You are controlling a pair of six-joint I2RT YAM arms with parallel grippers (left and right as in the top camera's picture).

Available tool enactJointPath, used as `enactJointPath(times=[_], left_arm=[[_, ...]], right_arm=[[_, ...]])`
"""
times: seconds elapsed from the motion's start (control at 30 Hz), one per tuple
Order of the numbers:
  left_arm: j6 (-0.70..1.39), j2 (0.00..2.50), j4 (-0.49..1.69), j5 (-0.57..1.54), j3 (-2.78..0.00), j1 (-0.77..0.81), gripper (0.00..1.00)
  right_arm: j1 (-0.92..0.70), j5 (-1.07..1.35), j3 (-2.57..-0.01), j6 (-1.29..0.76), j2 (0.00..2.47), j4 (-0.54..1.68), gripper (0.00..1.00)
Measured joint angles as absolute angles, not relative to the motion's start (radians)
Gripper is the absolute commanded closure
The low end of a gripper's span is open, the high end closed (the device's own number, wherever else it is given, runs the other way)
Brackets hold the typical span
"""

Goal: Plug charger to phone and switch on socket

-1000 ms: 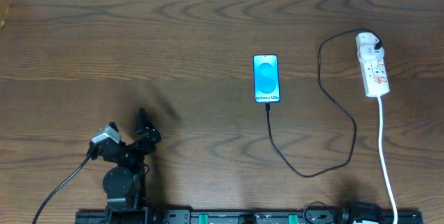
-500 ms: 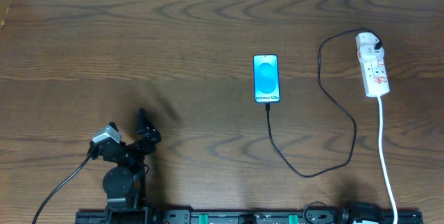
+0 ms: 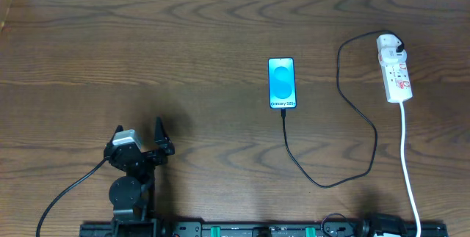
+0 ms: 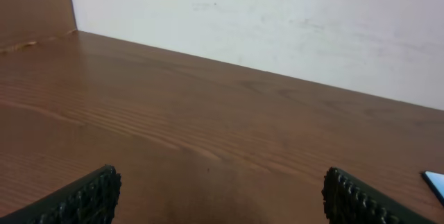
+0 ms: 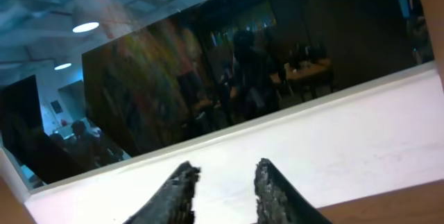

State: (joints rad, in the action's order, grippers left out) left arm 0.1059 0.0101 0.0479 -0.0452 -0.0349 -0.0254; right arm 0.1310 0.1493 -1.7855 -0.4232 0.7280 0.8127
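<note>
Centrally, phone (image 3: 282,83), wooden table (image 3: 183,46), white wall (image 4: 277,23), perhaps window (image 5: 208,78)

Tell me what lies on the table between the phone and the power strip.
In the overhead view, only the charger's black cable crosses that stretch between the phone and the power strip; the rest is bare wooden table.

Overhead: looks straight down on the whole bench (image 3: 183,31). Left wrist: low, close over the bench, facing the far wall (image 4: 277,23); phone (image 4: 436,181) corner at lower right edge, shared with overhead. Right wrist: tilted upward.
</note>
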Motion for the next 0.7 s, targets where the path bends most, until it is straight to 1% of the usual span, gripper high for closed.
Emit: enactJointPath(times=[0.03, 0.1, 0.13, 0.17, 0.37, 0.6, 0.7], left_arm=[[0.103, 0.010, 0.048, -0.043, -0.035, -0.025, 0.07], [0.100, 0.010, 0.048, -0.039, -0.035, -0.025, 0.07], [0.099, 0.010, 0.048, -0.038, -0.035, -0.025, 0.07], [0.099, 0.010, 0.048, -0.036, -0.035, -0.025, 0.07], [0.099, 0.010, 0.049, -0.032, -0.035, -0.025, 0.07], [0.096, 0.010, 0.049, -0.031, -0.035, -0.025, 0.07], [0.096, 0.010, 0.049, -0.031, -0.035, -0.025, 0.07]], right_arm=[[0.131, 0.150, -1.785, -0.420, 0.728, 0.810, 0.51], [0.131, 0.154, -1.785, -0.426, 0.728, 0.800, 0.29], [0.131, 0.156, -1.785, -0.430, 0.728, 0.799, 0.17], [0.131, 0.157, -1.785, -0.427, 0.728, 0.800, 0.01], [0.131, 0.160, -1.781, -0.426, 0.728, 0.880, 0.01], [0.131, 0.161, -1.768, -0.429, 0.731, 1.150, 0.01], [0.131, 0.160, -1.765, -0.447, 0.731, 1.173, 0.01]])
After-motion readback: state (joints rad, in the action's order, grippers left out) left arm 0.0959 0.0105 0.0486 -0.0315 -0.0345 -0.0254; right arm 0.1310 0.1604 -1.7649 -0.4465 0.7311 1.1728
